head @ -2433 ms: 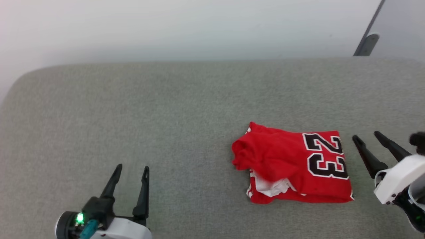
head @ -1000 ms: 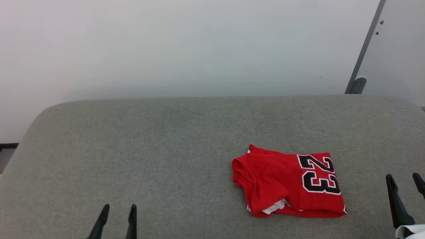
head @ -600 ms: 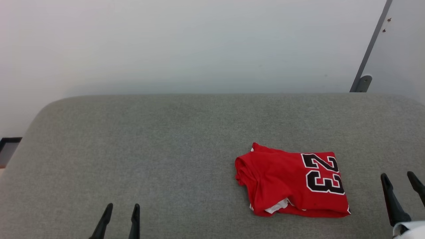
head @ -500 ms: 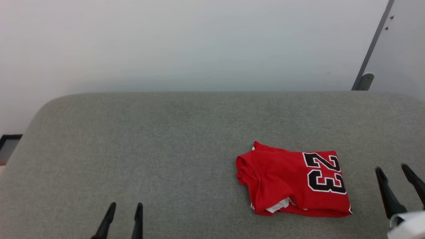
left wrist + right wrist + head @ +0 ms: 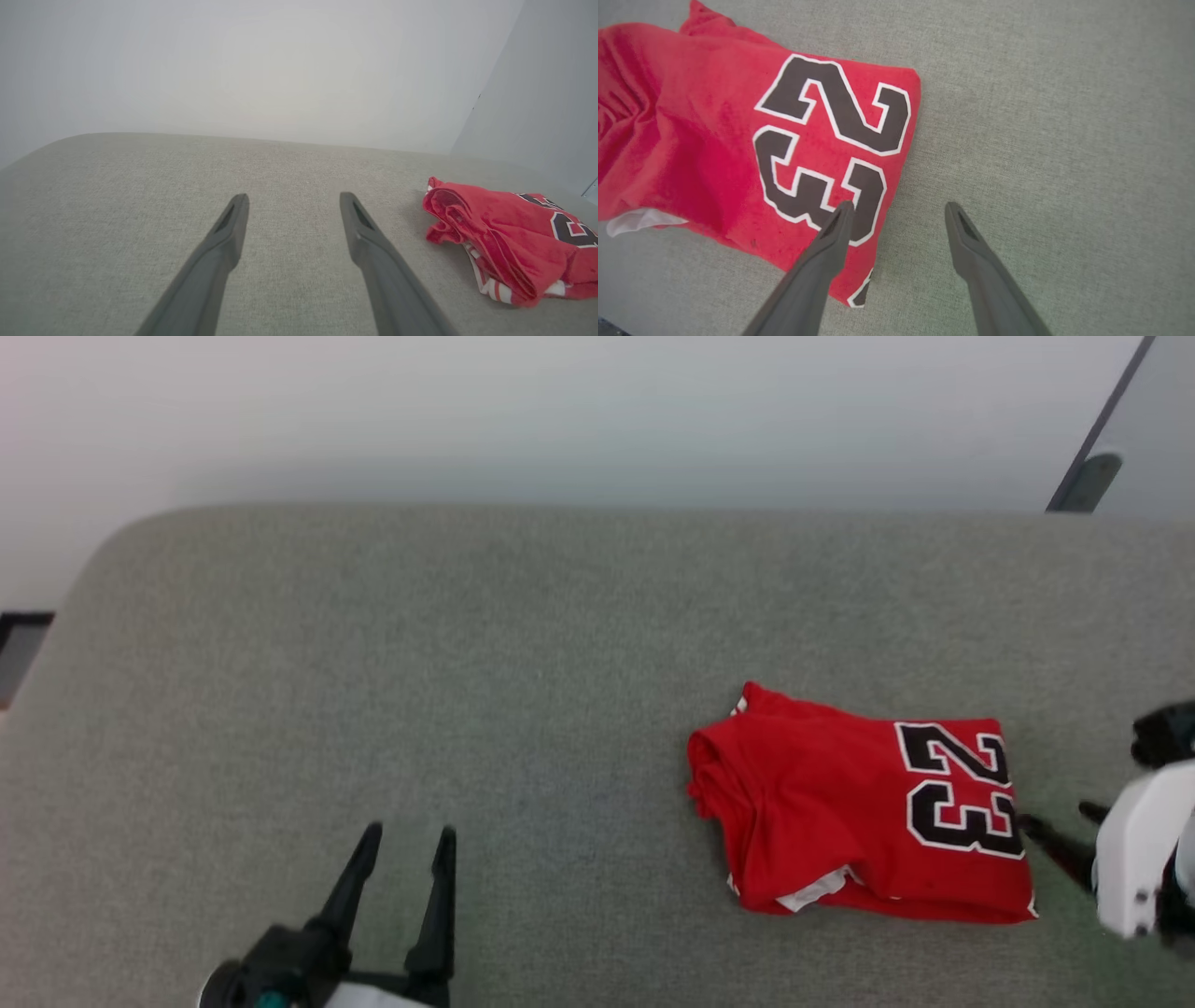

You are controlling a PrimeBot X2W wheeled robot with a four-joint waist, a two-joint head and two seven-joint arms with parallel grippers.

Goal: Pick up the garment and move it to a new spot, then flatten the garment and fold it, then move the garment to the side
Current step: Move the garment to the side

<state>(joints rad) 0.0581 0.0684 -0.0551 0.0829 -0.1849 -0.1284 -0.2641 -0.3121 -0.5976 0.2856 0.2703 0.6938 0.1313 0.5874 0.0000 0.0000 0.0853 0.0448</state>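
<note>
The garment (image 5: 864,812), a red jersey with a black "23", lies folded in a rough square on the grey cushion, right of centre. A bit of white fabric sticks out at its near edge. My right gripper (image 5: 1060,817) is open at the garment's right edge, pointing down at it. In the right wrist view, one finger of the right gripper (image 5: 900,205) is over the "3" on the garment (image 5: 714,140) and the other over bare cushion. My left gripper (image 5: 409,831) is open and empty, far to the left. From the left wrist, the left gripper (image 5: 293,198) has the garment (image 5: 504,242) off to its right.
The grey fabric cushion (image 5: 467,663) has rounded far corners and ends at a pale wall. A grey metal post (image 5: 1083,476) stands at the far right. A dark object (image 5: 19,635) shows past the cushion's left edge.
The head camera has tilted down, so the whole picture shifted. My right gripper has swung in to the garment's right edge. The left gripper shows further into view. The garment lies as before.
</note>
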